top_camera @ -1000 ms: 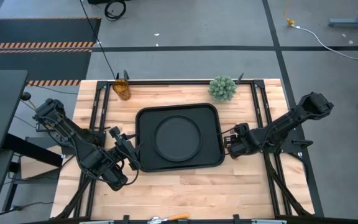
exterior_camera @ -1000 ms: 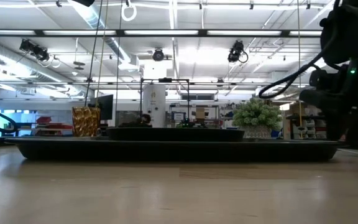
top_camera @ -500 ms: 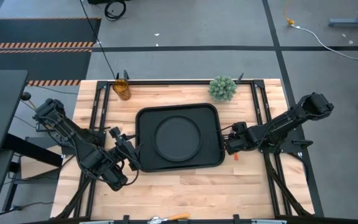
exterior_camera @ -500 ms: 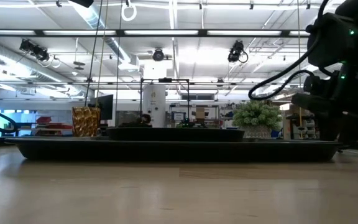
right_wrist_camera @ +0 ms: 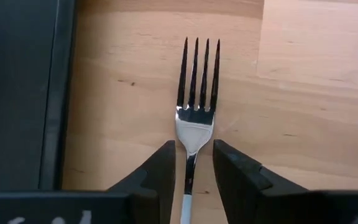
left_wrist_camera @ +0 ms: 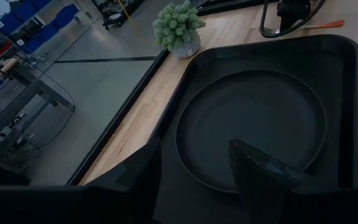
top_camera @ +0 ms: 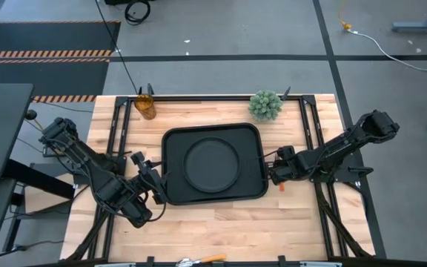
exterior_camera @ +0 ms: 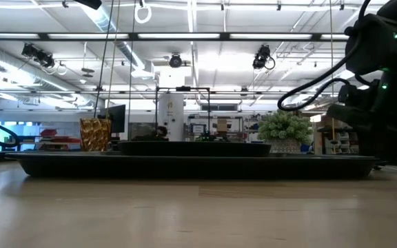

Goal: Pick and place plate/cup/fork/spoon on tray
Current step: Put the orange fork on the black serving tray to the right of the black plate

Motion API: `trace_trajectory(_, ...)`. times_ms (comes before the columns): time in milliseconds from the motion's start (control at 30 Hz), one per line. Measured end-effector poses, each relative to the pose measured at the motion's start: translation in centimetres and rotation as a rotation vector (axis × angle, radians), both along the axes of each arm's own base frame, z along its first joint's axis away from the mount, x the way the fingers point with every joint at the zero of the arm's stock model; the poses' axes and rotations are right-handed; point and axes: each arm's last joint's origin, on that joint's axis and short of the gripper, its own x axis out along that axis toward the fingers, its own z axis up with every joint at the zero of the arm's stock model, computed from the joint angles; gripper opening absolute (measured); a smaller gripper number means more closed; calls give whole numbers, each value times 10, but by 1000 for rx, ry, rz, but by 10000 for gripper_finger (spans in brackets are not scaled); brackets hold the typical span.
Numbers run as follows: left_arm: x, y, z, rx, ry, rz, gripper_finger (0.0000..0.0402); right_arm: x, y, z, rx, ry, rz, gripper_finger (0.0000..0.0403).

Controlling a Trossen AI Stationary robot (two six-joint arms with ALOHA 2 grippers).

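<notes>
Two fingers of right hand (right_wrist_camera: 191, 180) apart, straddling fork (right_wrist_camera: 196, 106) neck beside tray (top_camera: 212, 163); centre, pinch, lift level.

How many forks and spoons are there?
1 that I can see. The fork lies on the wooden table just right of the tray, between the right gripper's jaws. No spoon shows; it may be hidden.
</notes>
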Motion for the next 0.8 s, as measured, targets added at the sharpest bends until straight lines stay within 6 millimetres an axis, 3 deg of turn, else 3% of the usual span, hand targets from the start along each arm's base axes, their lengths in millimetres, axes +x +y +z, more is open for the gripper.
trace_trajectory(400, 0, 0, 0, 2, -2, 0, 192, 4, 9, 6, 60, 41, 127, 110)
trace_trajectory(800, 0, 0, 0, 0, -4, 0, 192, 3, 9, 6, 61, 49, 129, 109)
